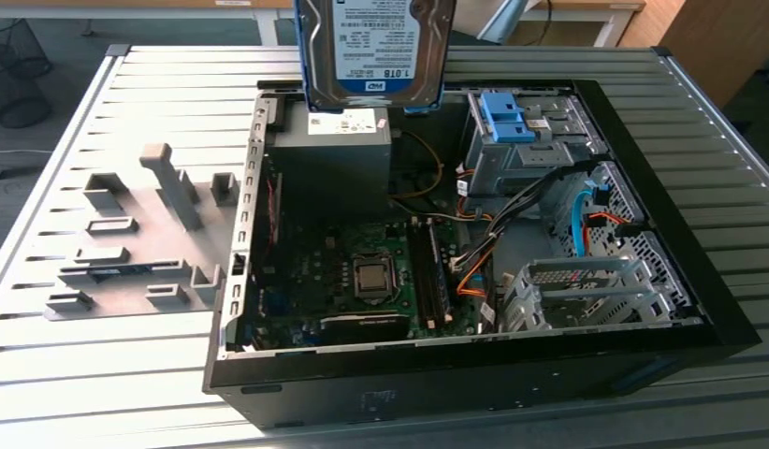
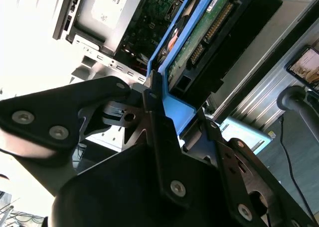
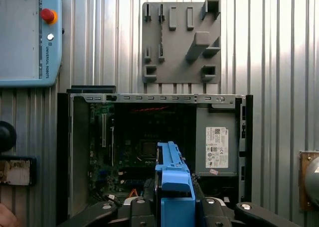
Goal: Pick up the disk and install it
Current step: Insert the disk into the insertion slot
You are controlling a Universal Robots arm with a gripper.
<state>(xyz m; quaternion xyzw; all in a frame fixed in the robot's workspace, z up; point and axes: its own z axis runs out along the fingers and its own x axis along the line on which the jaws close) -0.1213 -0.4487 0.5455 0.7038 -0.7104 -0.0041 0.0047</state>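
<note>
**Disk gripped between the fingers, above the open case**

My gripper is closed on the disk, a flat rectangular silver hard drive with a white-and-blue label and a bright blue plastic frame around its edges. In the second wrist view I see the black metal fingers pressing on the blue frame from both sides. The green circuit side of the drive runs away from the hand.

In the exterior view the disk hangs upright, with its label turned to the camera.

Beneath the hand lies the black computer case, open on one side, on the ribbed grey metal table. The grey power supply box is the part of the case nearest below the held drive. The grey metal drive bay, with a blue plastic bracket on top, sits to one side of the hand, toward the exterior view's right. A grey plastic plate with raised blocks lies on the table beside the case, well apart from the hand.
</note>
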